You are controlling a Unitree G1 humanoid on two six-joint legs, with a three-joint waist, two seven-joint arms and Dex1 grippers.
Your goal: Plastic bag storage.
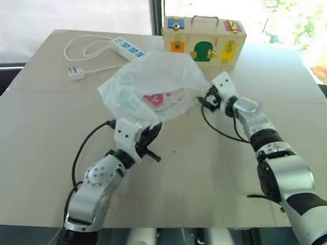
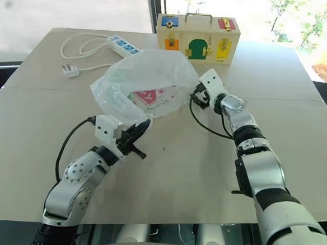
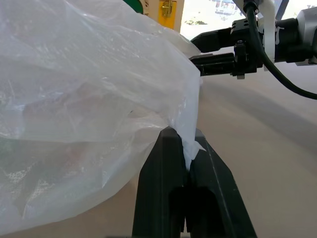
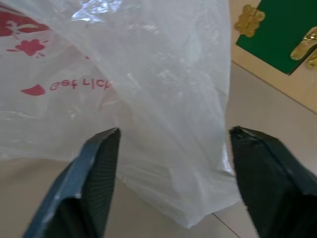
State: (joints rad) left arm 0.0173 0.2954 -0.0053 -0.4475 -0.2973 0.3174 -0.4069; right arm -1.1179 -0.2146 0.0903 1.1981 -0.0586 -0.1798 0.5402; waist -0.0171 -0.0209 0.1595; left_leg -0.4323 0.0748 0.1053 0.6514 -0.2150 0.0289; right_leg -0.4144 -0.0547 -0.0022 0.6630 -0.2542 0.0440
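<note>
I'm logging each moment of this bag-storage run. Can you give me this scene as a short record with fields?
surface: beige table
plastic bag: translucent white bag with red print, puffed up mid-table
left gripper: shut on a corner of the bag's film
right gripper: open, fingers either side of the bag's far edge, not clamped
behind bag: wooden latch box with coloured doors and a handle
far left of table: white power strip with coiled cord and plug
task status: bag not yet folded or stored

Plastic bag [image 1: 154, 88]: translucent white, red print, puffed, mid-table.
</note>
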